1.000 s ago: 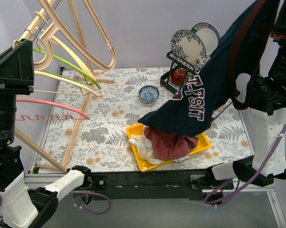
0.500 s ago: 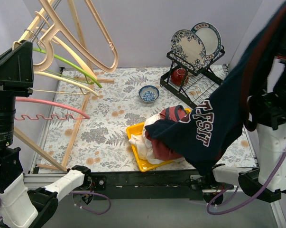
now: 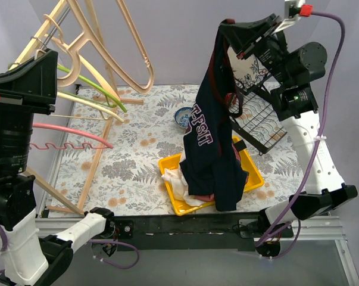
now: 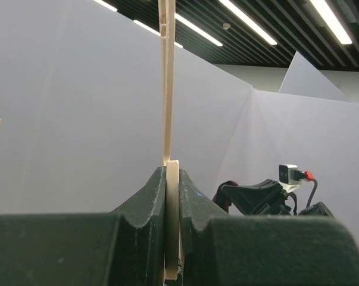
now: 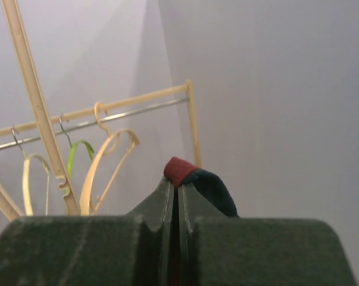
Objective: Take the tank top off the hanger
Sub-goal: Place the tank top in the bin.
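Note:
The navy tank top [image 3: 210, 143] with red trim and white letters hangs free from my right gripper [image 3: 228, 27], high over the table's middle. Its hem hangs over the yellow bin [image 3: 173, 199]. In the right wrist view my right gripper [image 5: 177, 183] is shut on the red-trimmed strap [image 5: 182, 170]. My left gripper [image 4: 172, 170] is shut on the pale wooden hanger [image 4: 167, 77], which shows bare at the upper left of the top view [image 3: 116, 44]. The left fingertips are visible in the top view.
A wooden rack [image 3: 99, 146] with green [image 3: 90, 83], pink [image 3: 66, 131] and wooden hangers fills the left. The bin holds white and maroon clothes [image 3: 174, 182]. A small blue bowl [image 3: 183, 116] and a black dish rack [image 3: 256, 122] with plates stand at the back right.
My right arm has swung from the far right down and to the left, carrying the tank top from high over the right side to hanging upright above the bin.

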`<state>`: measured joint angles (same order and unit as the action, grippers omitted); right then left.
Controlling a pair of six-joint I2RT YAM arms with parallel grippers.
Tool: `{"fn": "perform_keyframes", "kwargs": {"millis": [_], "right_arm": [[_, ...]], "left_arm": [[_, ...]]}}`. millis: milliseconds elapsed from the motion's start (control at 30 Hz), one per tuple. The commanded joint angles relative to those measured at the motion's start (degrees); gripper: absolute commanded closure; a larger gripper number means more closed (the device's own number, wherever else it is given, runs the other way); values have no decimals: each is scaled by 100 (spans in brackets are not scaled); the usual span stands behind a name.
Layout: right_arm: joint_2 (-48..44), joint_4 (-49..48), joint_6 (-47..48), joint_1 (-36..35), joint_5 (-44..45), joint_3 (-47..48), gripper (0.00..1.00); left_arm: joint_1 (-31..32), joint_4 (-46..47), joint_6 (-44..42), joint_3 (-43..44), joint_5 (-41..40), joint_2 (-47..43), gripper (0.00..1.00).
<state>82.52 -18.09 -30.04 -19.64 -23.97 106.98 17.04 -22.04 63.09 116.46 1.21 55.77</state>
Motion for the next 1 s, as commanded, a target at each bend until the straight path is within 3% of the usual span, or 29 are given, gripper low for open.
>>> {"fn": "perform_keyframes", "kwargs": {"millis": [0, 167, 267, 500, 733, 867, 933, 967], "right_arm": [[-482, 875, 412, -22, -425, -237, 99], [-2316, 1412, 315, -58, -259, -3183, 99], [-3302, 2278, 473, -58, -12, -4093, 99], [-4103, 3978, 956, -58, -529, -4581, 99], [-4050, 4718, 456, -58, -2479, -4631, 99], [-4463, 5215, 411, -58, -2851, -5002, 99], [-4560, 5708, 718, -58, -2623, -5011, 89], [-4561, 6103, 815, -58, -2518, -4985, 78]], "left_arm": [[-7, 270, 10, -299, 116, 101, 100], [-7, 96, -165, -55, 186, 311, 100], [-7, 60, -288, 69, 134, 391, 100], [-7, 226, -192, -448, 265, 216, 100], [-7, 227, -165, -651, 239, 84, 100], [-7, 157, -183, -651, 222, 48, 100], [-7, 148, -192, -634, 230, 57, 100], [-7, 148, -192, -634, 239, 57, 100]]}}
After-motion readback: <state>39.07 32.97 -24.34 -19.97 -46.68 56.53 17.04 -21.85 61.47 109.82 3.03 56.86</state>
